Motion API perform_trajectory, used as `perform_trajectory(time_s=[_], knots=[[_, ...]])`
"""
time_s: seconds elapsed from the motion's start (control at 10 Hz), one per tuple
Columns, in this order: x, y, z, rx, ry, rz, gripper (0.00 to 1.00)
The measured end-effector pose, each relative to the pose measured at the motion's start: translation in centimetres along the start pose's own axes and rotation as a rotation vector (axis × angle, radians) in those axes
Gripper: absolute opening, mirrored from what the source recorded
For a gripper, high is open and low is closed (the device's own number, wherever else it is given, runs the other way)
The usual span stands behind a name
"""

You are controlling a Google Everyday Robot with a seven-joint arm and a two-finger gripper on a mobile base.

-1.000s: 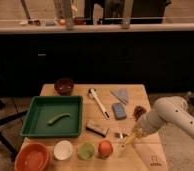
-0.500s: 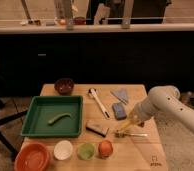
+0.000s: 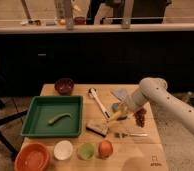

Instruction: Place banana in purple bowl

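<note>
Camera view: My gripper [image 3: 121, 111] hangs over the right-centre of the wooden table [image 3: 150, 150]. It is clamped on the small curved yellow banana [image 3: 116, 115], which appears raised off the surface so that it can pass over clutter. The small round dark purple bowl [image 3: 64, 86] sits at the far left of the table, well apart from the banana and just beyond the green plastic tray [image 3: 37, 112].

Judgement: this is the transport phase. The next move must run left and far, crossing above the white-handled tool [image 3: 96, 99], and centre over the purple bowl before release.
</note>
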Motion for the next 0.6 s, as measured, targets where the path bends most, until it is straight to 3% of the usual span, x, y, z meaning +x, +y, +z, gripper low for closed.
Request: perform_trajectory(time_s=[0.4, 0.6], knots=[[-1.6, -4.5, 1.6, 0.045, -0.009, -0.01, 0.0], [-1.7, -5.5, 2.1, 0.049, -0.01, -0.017, 0.0]])
